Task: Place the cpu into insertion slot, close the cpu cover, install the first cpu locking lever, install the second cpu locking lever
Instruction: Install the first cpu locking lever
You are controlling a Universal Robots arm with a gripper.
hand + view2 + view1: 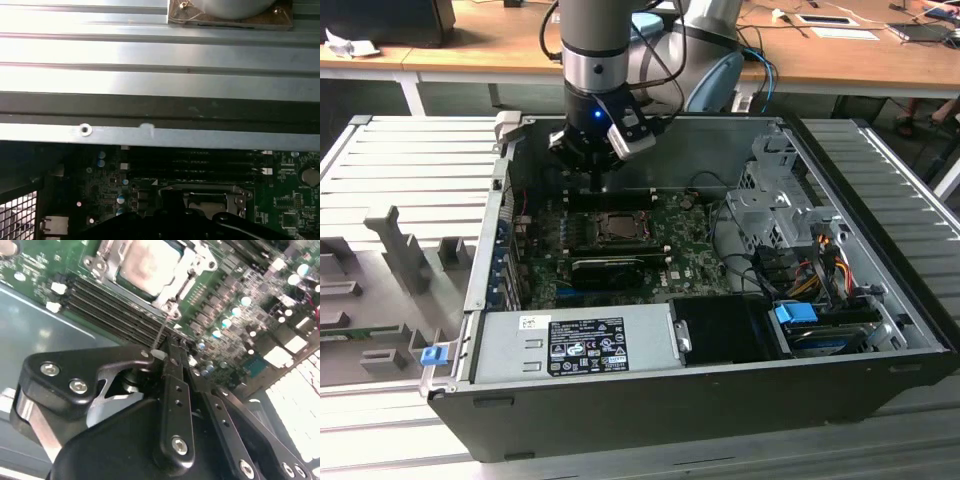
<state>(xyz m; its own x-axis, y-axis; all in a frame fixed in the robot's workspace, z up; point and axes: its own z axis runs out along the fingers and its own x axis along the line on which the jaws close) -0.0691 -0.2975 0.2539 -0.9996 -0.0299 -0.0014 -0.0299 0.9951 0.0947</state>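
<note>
Hovering by the motherboard's (690, 265) rear edge, gripper (167, 347) has fingers pressed together beside a thin locking lever (161, 332); cpu (150, 262) sits in insertion slot (620, 229), cpu cover (192, 262) down. PSU label (587, 343) unreadable.

- The gripper (167, 352) has fingertips pressed together over the board, but its black body blocks whatever sits beneath.
- The cpu (150, 262) is cut off by the second wrist view's edge.
- The insertion slot (210, 197) is half hidden behind the gripper's dark outline.
</note>
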